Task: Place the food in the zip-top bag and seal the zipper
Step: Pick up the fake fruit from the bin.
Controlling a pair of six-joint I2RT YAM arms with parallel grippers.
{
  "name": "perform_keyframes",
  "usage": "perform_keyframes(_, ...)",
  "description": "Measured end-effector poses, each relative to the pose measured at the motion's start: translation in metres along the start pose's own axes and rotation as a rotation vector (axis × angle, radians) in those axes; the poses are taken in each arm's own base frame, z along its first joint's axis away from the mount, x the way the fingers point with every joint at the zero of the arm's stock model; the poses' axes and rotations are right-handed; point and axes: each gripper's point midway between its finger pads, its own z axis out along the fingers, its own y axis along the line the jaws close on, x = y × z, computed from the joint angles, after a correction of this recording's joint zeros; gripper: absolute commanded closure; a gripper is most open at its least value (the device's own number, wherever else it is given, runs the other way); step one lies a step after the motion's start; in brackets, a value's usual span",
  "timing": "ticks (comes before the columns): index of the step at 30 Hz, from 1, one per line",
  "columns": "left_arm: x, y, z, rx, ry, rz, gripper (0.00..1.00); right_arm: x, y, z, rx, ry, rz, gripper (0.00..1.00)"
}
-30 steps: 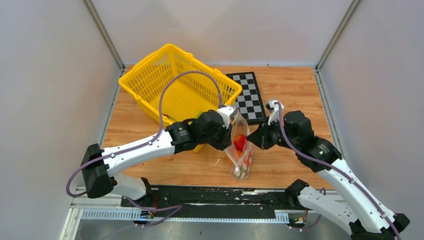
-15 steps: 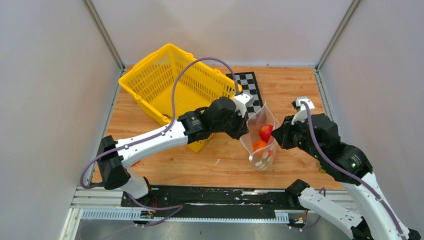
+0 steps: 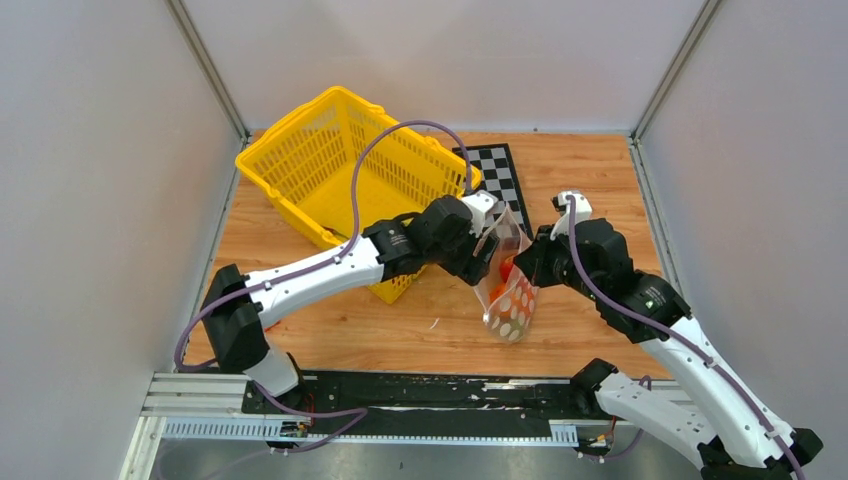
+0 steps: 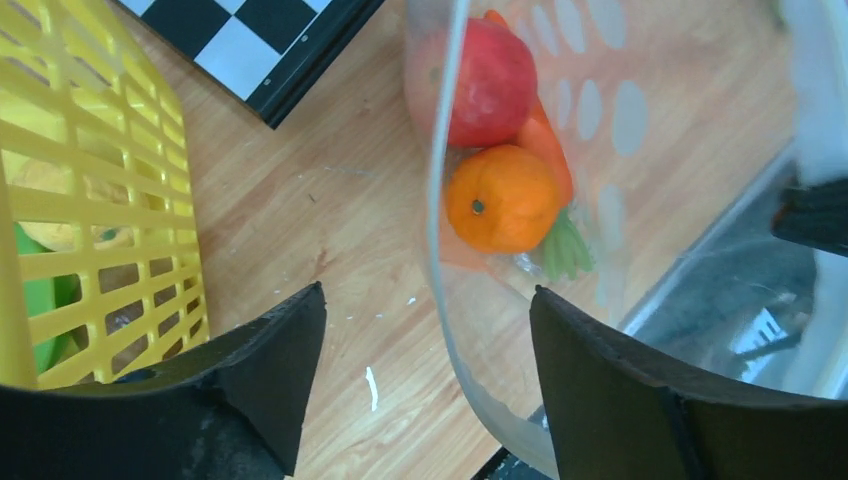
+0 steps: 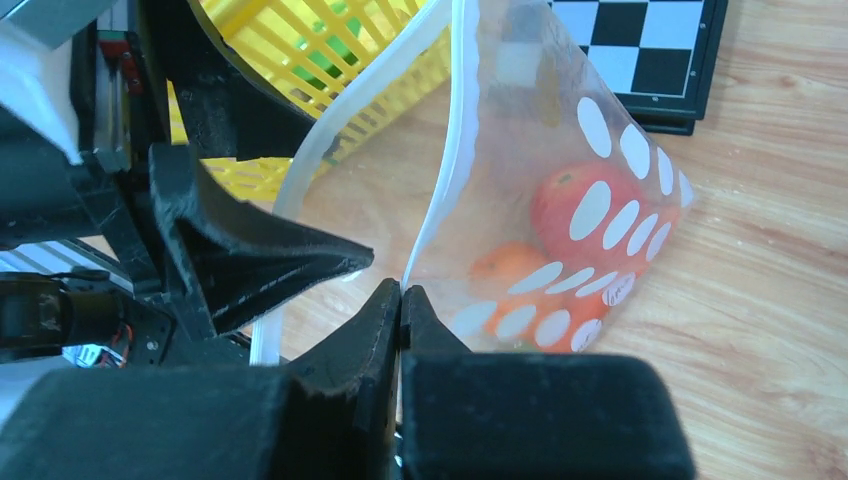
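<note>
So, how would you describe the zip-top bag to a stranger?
Find the yellow basket on the wooden table. Right of its near corner, nearer than the chessboard, is the zip-top bag. Only it is clear plastic with white dots.

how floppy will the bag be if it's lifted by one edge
Probably very floppy: the bag wall bows and curves away from the edge pinched by the right end effector. Likely bottom-heavy and apt to swing: the tomato and orange bunch together at the far end from that grip. Its smooth clear film may be slippery.
</note>
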Motion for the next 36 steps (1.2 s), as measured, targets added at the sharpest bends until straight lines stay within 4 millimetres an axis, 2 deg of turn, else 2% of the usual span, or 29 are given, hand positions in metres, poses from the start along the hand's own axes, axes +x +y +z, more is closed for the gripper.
perform_keyframes(3,-0.007,-0.007,-0.011,0.024,-0.007,0.027,0.03,-0.007,0.006,0.0,-0.025,-0.028,0.013,1.0)
perform_keyframes(5,-0.021,-0.011,-0.025,0.039,-0.038,0.041,0.0,-0.009,0.009,0.001,-0.04,-0.036,0.02,1.0)
perform_keyframes(10,-0.072,-0.005,-0.082,0.023,-0.198,0.084,0.0,-0.007,0.014,0.004,-0.069,-0.032,0.033,1.0)
perform_keyframes(11,-0.083,0.001,-0.096,0.007,-0.241,0.089,0.0,-0.007,0.015,0.004,-0.075,-0.029,0.034,1.0)
perform_keyframes(14,-0.099,0.023,-0.121,-0.054,-0.313,0.088,0.0,-0.007,0.018,0.003,-0.087,-0.028,0.036,1.0)
perform_keyframes(18,-0.109,0.07,-0.131,-0.167,-0.334,0.07,0.0,-0.007,0.02,0.002,-0.101,-0.026,0.038,1.0)
perform_keyframes(21,-0.102,0.119,-0.123,-0.266,-0.278,0.046,0.0,-0.007,0.021,0.002,-0.107,-0.026,0.038,1.0)
perform_keyframes(23,-0.092,0.149,-0.112,-0.31,-0.216,0.034,0.0,-0.007,0.022,0.001,-0.112,-0.026,0.037,1.0)
perform_keyframes(27,-0.064,0.194,-0.077,-0.343,-0.085,0.008,0.0,-0.006,0.023,0.001,-0.119,-0.029,0.038,1.0)
perform_keyframes(29,-0.042,0.217,-0.051,-0.336,0.006,-0.029,0.0,-0.005,0.023,0.001,-0.123,-0.028,0.037,1.0)
perform_keyframes(33,0.008,0.243,-0.008,-0.291,0.188,-0.107,0.0,-0.006,0.025,0.0,-0.132,-0.03,0.037,1.0)
perform_keyframes(36,0.035,0.246,0.009,-0.242,0.265,-0.151,0.0,-0.005,0.025,0.001,-0.132,-0.029,0.037,1.0)
